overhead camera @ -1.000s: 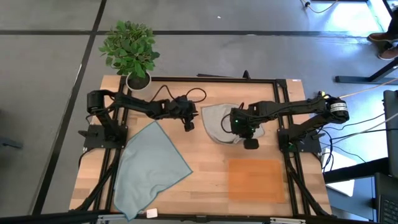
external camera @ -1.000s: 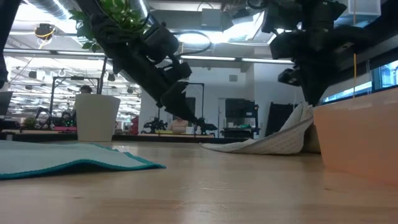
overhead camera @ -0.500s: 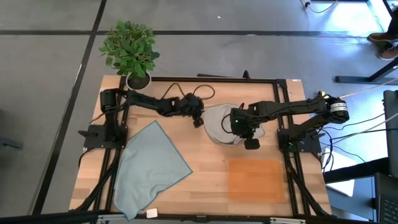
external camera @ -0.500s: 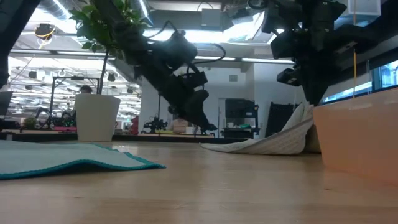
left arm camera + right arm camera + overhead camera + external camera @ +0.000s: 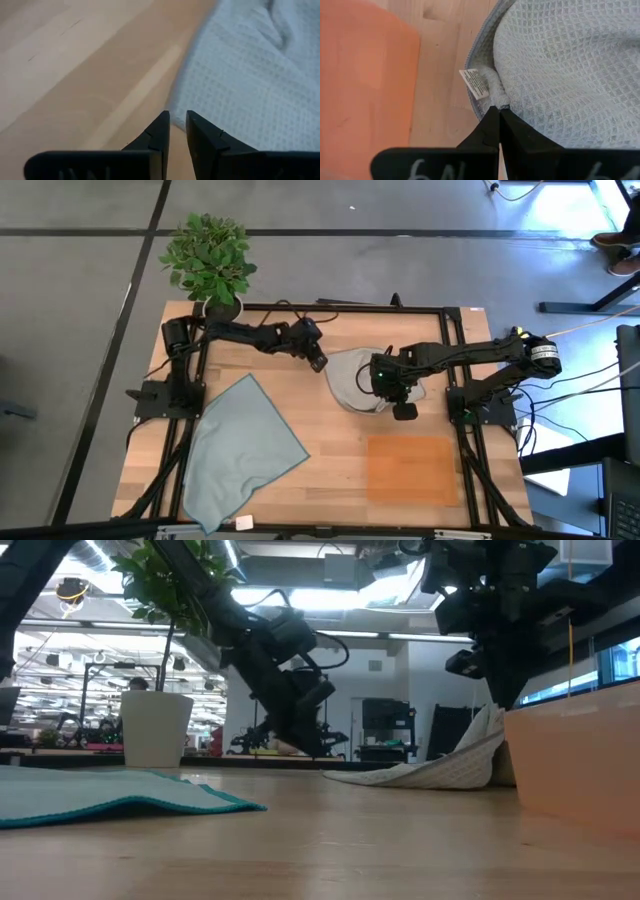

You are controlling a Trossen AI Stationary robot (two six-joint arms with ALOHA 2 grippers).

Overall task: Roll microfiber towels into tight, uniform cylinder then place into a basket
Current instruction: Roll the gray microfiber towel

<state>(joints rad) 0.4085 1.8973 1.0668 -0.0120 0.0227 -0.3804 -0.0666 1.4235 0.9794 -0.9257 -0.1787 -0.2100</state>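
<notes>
At the tabletop's point(image 5: 330, 435) far middle, the right tool point(image 5: 498, 116) pinches the grey-beige towel's point(image 5: 352, 378) hem; only its wrist view shows the label point(image 5: 476, 83). The left tool point(image 5: 177, 122), slightly spread, hovers at the towel's left edge.

Left tool point(image 5: 318, 364) low, fingers point(image 5: 159, 131) narrowly parted; right tool point(image 5: 404, 411) clamped tight, both arms stretched inward.

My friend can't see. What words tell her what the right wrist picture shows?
The right gripper, shut, pinches the edge of a grey waffle-weave towel beside its small white label. Pale wood tabletop shows beneath, with the orange basket to one side.
</notes>
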